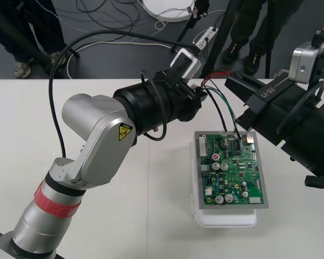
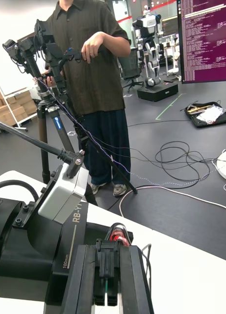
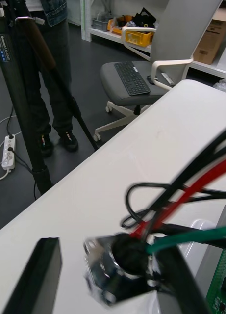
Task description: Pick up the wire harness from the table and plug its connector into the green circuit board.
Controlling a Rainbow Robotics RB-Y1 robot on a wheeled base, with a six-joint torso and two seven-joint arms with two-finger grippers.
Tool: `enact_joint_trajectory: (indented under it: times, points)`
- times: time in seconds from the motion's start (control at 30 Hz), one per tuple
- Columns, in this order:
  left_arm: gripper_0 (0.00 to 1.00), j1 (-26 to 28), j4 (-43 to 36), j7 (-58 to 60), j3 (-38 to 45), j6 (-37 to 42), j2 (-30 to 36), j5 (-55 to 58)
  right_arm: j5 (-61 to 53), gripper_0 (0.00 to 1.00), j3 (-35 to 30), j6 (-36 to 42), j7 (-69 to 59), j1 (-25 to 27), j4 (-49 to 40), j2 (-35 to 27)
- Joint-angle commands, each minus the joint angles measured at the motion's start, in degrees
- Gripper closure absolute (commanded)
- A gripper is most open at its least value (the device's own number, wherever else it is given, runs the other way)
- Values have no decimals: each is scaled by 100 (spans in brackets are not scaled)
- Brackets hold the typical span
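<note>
The green circuit board [image 1: 232,167] lies on its white base [image 1: 227,218] right of the table's middle. Both grippers meet above the board's far edge. In the right wrist view my right gripper [image 2: 108,248] is shut on the harness's small black plug [image 2: 107,272]. From the front it [image 1: 230,81] comes in from the right. The red, black and green wires [image 1: 222,110] run from the metal socket at my left gripper, the red to my right gripper, the black and green toward the board's far edge. The metal socket [image 3: 110,270] sits between my left gripper's [image 3: 105,250] fingers, against one finger [image 3: 176,284] and apart from the other [image 3: 37,274]. The left gripper [image 1: 201,93] is open.
My left arm [image 1: 97,140] crosses the table [image 1: 151,216] from the near left, with its black cable arching over it. Beyond the table's far edge, a power strip [image 1: 205,36] and loose cables lie on the dark floor.
</note>
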Motion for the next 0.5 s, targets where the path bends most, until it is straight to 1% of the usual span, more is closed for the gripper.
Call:
enact_joint_trajectory:
  times: [0.03,0.5]
  points:
    - [0,-54,-82,-429,-117,387,11,-34,-18,100,64,-19,-185,-156,-59,14]
    - [0,-45,-73,-465,-126,378,11,-8,8,100,64,-98,-185,-156,-50,40]
